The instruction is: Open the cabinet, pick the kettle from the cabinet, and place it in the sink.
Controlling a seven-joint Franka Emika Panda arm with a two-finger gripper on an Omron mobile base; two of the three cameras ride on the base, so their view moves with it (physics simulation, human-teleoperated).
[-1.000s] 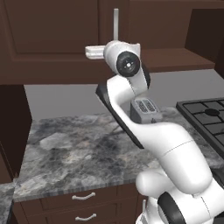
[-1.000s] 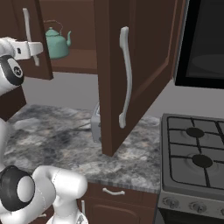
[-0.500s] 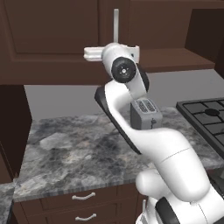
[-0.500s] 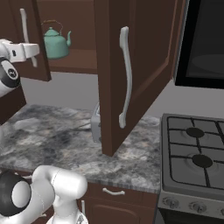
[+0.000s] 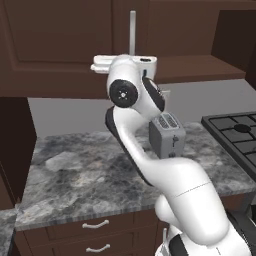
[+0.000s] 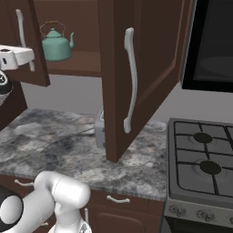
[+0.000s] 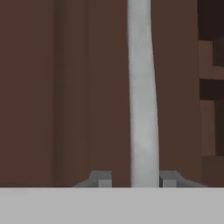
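Gripper [image 7: 132, 179] sits with its two finger tips either side of the long silver handle [image 7: 142, 96] of the left cabinet door, the bar running between the jaws; they stand narrowly apart around it, but whether the tips actually press on the metal I cannot tell from the hand view. From the right base view the white hand reaches in from the left edge and meets that same handle [image 6: 20, 32] partway down its length. The cabinet [image 6: 150, 59] is the biggest thing up there, dark brown, hung on the wall above the counter, and both of its doors stand swung out. The right door [image 6: 136, 77] juts toward the room, its long axis upright, with a tall silver bar handle [image 6: 129, 79] running top to bottom on its face. The left door [image 6: 27, 50] is also out from the frame. Inside, on the bottom shelf [image 6: 82, 61], stands the kettle [image 6: 55, 45], teal-green and upright, its spout pointing to the right and its thin wire handle arched over the lid. Below, the grey marbled counter [image 6: 50, 136] runs along the wall, with a black gas stove [image 6: 202, 168] at its right end. A grey toaster [image 5: 166, 134] stands on the counter just behind the arm, slots facing up.
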